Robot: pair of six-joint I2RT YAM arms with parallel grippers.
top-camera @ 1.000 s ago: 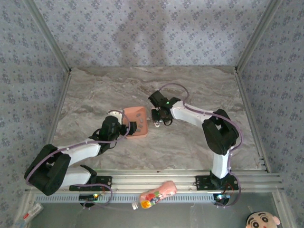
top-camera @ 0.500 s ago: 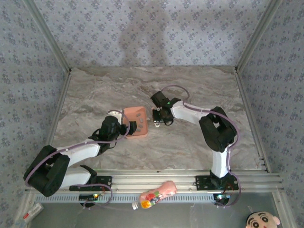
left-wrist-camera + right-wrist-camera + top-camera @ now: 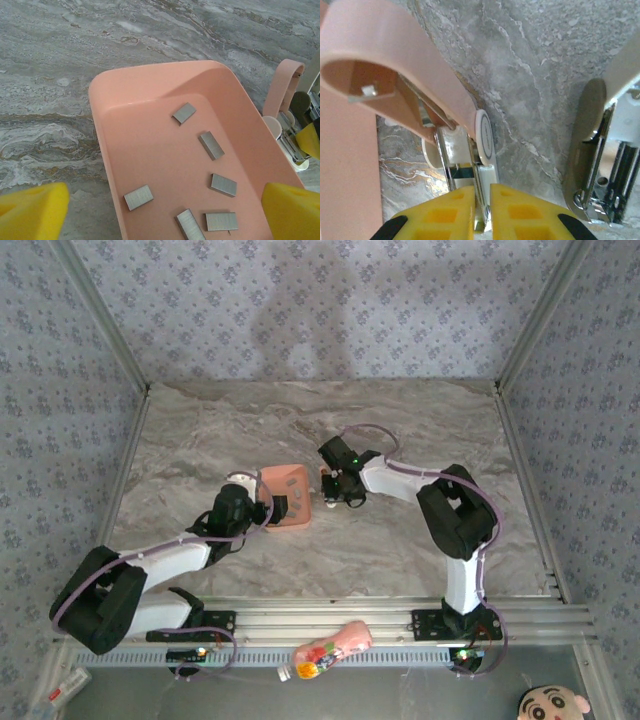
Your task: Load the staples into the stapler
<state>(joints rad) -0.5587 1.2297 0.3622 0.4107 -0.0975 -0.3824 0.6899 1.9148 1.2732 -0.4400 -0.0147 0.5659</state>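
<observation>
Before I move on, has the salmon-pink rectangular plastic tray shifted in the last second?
No. The tray keeps its place on the grey marble table, same gap to the rear edge.

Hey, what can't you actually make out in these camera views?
- Left wrist view: the stapler is cut off by the right edge and sits partly behind the tray wall. One of the staples runs off the bottom edge.
- Top view: the staples are small but visible, and the left end effector covers part of the tray.
- Right wrist view: the right end effector, shut on the stapler, and the raised pink lid hide whether it's loaded.
</observation>
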